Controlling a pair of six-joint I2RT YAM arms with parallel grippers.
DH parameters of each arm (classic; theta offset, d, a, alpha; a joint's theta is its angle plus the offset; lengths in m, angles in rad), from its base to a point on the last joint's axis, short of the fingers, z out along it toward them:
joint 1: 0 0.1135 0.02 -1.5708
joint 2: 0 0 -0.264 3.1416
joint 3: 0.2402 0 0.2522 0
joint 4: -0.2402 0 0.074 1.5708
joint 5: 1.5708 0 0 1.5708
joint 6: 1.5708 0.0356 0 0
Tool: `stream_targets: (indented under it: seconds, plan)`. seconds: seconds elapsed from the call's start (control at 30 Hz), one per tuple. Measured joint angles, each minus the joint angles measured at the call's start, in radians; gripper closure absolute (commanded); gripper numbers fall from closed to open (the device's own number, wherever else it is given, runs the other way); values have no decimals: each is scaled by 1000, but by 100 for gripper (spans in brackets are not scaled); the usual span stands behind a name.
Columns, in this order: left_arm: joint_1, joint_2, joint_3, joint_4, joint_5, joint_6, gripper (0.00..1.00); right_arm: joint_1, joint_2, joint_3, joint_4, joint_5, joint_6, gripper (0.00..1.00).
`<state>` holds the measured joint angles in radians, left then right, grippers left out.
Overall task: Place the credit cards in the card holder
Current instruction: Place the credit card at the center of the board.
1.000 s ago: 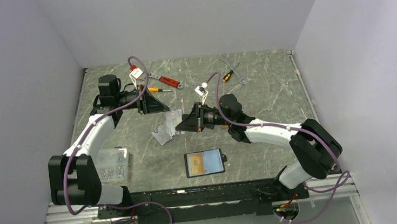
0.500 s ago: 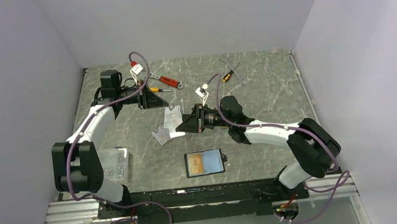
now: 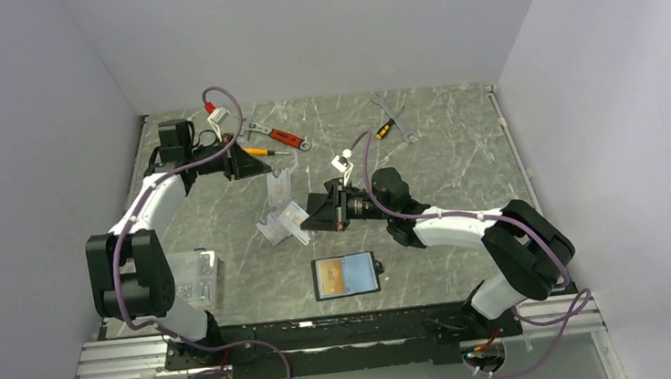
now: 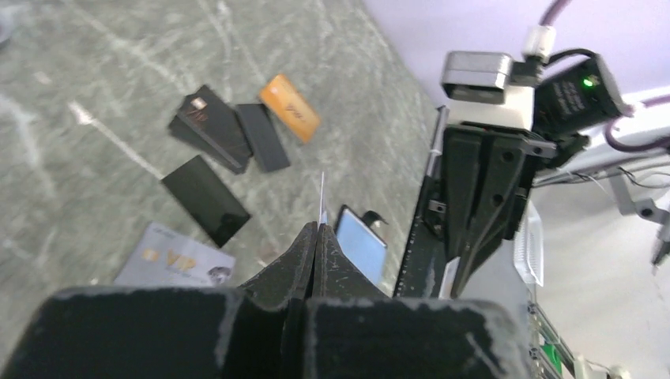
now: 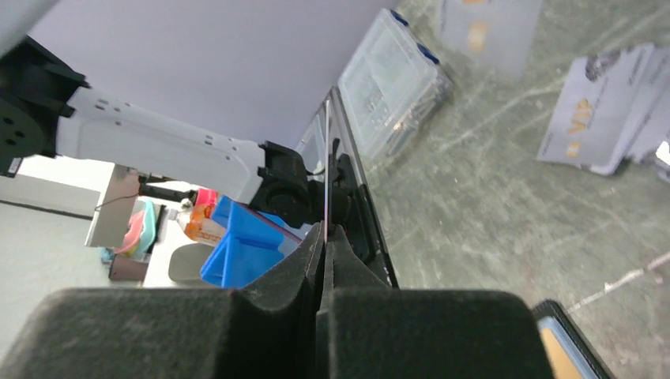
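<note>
Black padded fingers of my left gripper (image 4: 316,230) are pressed together on one thin card (image 4: 322,193), seen edge-on; my right gripper (image 5: 325,235) pinches a second thin card (image 5: 326,158), also edge-on. On the grey-green marbled tabletop (image 4: 95,71), through the left wrist camera, I count six loose credit cards: four plain black cards (image 4: 205,199), one gold-orange card (image 4: 291,118) and one silver-grey printed card (image 4: 175,260). One small black folding card holder (image 3: 346,276) lies open near the front edge, apart from the loose cards, with one orange card (image 3: 328,278) showing inside; one clear plastic box (image 3: 188,277) sits beside the left arm.
</note>
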<state>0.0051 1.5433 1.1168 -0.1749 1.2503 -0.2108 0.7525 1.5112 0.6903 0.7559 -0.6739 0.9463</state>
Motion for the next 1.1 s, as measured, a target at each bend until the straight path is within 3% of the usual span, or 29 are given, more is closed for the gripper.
stream_targets:
  seconds: [0.23, 0.43, 0.7, 0.83, 1.0, 1.1]
  plan:
    - [8, 77, -21, -18, -148, 55, 100, -10, 0, -69, -21, 4, 1, 100]
    - [-48, 148, -80, -32, -257, 95, 100, -28, -8, -82, -60, 24, -8, 100]
    - [-74, 200, -106, -43, -408, 128, 100, -32, -115, -99, -176, 81, -46, 100]
    - [-102, 202, -106, -66, -482, 152, 75, -32, -158, -130, -196, 101, -49, 100]
    - [-121, 192, -92, -132, -516, 196, 6, -32, -213, -148, -270, 137, -64, 100]
    - [-121, 139, -61, -210, -499, 212, 1, -32, -271, -148, -324, 166, -83, 100]
